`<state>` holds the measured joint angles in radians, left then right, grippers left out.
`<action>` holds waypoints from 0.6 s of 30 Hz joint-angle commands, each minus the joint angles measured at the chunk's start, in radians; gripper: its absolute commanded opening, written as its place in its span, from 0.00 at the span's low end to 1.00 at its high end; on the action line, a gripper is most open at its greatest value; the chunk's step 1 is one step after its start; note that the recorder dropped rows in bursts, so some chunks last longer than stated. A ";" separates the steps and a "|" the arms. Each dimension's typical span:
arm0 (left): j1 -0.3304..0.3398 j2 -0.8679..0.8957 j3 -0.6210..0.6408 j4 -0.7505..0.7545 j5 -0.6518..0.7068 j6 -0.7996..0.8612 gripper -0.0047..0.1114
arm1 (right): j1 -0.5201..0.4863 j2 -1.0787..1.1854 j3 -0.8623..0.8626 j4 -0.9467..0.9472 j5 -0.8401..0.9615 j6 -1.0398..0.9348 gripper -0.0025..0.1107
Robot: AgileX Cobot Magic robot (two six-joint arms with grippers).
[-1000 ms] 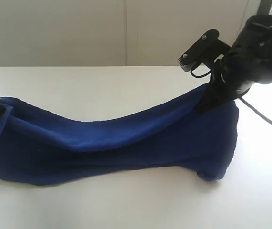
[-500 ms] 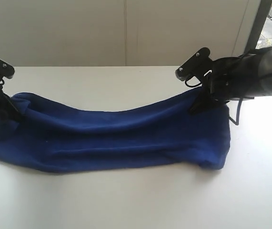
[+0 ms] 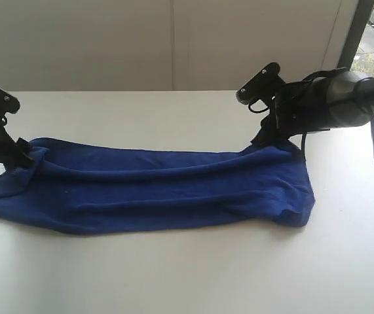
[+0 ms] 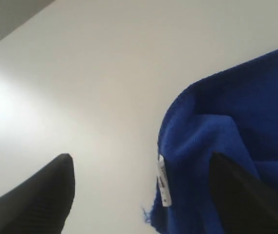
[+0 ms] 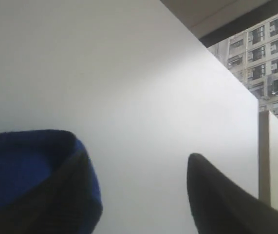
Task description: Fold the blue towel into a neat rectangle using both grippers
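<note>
Towel (image 3: 167, 190) lay doubled lengthwise on the bench (image 3: 187, 278) as a long band, upper layer rumpled along its length. Left gripper (image 3: 10, 149) sat at the towel's far-left corner and right gripper (image 3: 270, 134) at its far-right corner. My read is that the ends were matched so the carried edge came down square. Fingers (image 4: 36, 197) on both sides were spread wide in the wrist views. Cloth only brushed one finger per side, nothing clamped, so this looked like release after the first fold. Versus half a second earlier, the far edge had hung raised and sagging between the grippers. Now it was down on the towel and flatter, but the bulge at the right end was still there.
</note>
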<state>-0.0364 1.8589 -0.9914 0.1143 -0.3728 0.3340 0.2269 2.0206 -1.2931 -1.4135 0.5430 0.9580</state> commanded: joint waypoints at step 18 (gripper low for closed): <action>0.004 -0.060 -0.306 -0.212 0.725 -0.050 0.04 | 0.009 -0.205 -0.011 1.734 0.114 -1.532 0.02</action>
<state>-0.0364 1.7554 -1.2523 -0.0861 0.2870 0.3002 0.2269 1.8062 -1.3034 0.0966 0.6407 -0.3845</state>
